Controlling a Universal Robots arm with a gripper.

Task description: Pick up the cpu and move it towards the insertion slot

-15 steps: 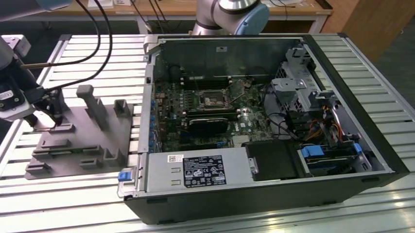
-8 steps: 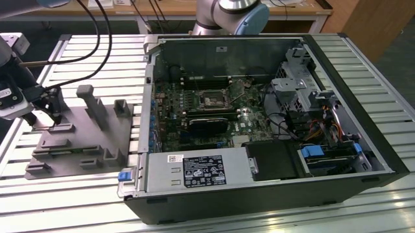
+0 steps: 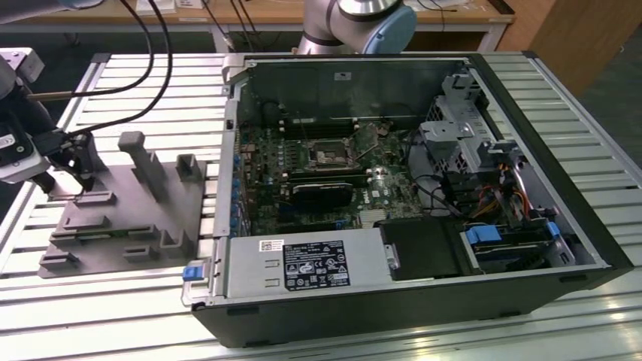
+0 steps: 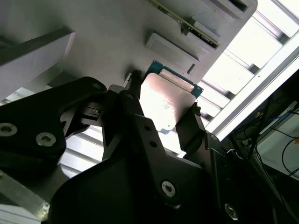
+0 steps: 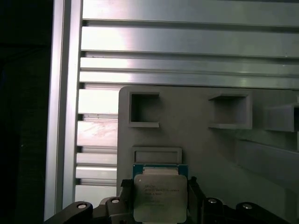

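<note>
The gripper sat at the exterior view's left, low over the grey fixture on the slatted table. The jaws were narrowed onto the cpu, one jaw against each opposite edge, with the metal lid uncovered. It looked like an edge grip, probably so nothing pressed on the lid or underside. In the second wrist view the cpu looked pinched the same way, fixture close behind it. Couldn't tell whether it had cleared the fixture. The insertion slot lay well apart, inside the open computer case, so the transfer wasn't done.
</note>
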